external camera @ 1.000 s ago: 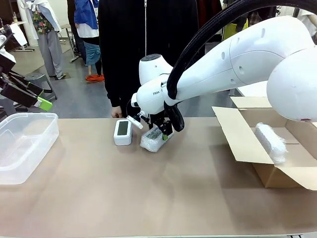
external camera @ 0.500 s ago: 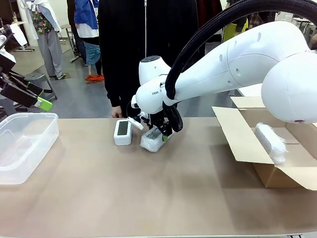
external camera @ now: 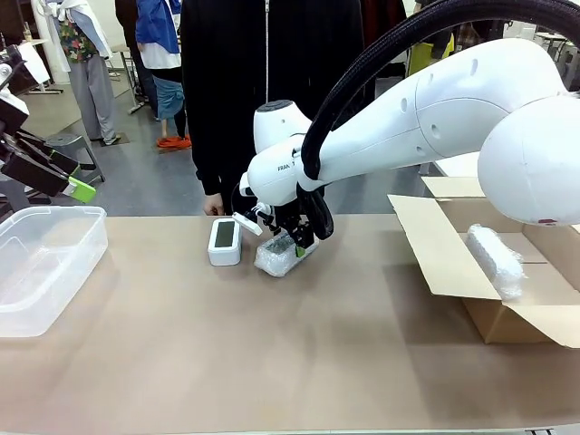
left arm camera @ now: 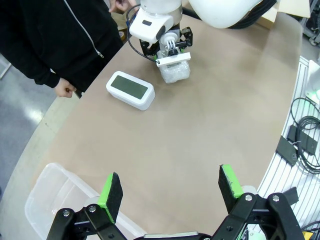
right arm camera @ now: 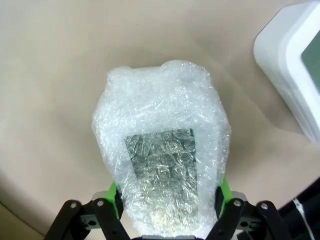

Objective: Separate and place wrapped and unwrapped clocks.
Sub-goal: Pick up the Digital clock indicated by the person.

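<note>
Your right gripper is closed on the bubble-wrapped clock, which lies on the bench a little past the centre, toward 12 o'clock. In the right wrist view the green pads touch the wrap on both sides, but only at the end of the bundle nearest the wrist. The dark face looks up through the bubbles. How firm this hold is, I cannot tell.

The main danger is the wrap itself — it is soft and slippery, so the pads may squeeze only plastic and air, not the hard body inside. If you lift fast, the clock could tilt down at its free end, slide out and fall back on the bench.

The bare white clock lies just beside the bundle, at its 9 o'clock, not touching it. A swing to that side could knock it toward the person's hand at the far edge.

The cardboard box at 3 o'clock already holds a second wrapped bundle. Its open flap leans out toward the middle of the bench, and a low carry could catch on it. The left gripper hangs wide and empty near the clear plastic tub at 9 o'clock, well apart — no conflict there, in my judgement.
</note>
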Motion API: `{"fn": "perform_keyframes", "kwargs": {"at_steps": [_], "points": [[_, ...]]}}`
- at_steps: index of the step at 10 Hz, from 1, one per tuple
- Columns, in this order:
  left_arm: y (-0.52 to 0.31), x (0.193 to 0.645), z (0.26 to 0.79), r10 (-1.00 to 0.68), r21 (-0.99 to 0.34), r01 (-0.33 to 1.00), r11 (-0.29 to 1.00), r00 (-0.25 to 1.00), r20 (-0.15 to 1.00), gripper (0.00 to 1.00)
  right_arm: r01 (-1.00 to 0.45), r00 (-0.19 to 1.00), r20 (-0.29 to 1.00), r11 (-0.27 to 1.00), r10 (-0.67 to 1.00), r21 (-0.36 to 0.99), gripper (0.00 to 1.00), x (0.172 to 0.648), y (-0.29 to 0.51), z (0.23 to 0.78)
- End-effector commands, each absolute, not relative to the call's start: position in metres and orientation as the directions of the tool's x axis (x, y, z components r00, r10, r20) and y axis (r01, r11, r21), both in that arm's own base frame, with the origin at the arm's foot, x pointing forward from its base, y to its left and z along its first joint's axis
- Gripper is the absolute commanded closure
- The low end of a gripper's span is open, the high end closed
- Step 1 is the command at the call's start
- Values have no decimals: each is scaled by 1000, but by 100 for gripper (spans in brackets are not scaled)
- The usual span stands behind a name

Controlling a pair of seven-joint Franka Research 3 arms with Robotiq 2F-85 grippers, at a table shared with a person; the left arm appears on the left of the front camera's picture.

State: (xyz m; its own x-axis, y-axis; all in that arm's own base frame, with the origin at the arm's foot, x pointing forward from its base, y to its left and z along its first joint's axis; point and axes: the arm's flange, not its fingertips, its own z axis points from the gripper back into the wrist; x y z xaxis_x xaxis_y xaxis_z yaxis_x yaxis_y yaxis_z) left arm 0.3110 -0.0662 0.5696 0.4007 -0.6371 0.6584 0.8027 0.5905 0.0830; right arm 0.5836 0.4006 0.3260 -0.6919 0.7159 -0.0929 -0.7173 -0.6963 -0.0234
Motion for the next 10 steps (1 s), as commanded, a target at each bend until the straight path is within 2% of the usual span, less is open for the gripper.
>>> {"fn": "perform_keyframes", "kwargs": {"at_steps": [1,6,10], "points": [[-66,312,568,-630,77,806,587,395,669,0,-711,-701,-47,-702,712,-34,75,567,391,363],[-66,312,568,-630,77,806,587,395,669,0,-701,-702,-87,-708,707,-91,75,478,380,508],[-66,312,568,-630,77,806,587,395,669,0,-657,-712,-139,-722,689,-216,75,413,369,564]]}}
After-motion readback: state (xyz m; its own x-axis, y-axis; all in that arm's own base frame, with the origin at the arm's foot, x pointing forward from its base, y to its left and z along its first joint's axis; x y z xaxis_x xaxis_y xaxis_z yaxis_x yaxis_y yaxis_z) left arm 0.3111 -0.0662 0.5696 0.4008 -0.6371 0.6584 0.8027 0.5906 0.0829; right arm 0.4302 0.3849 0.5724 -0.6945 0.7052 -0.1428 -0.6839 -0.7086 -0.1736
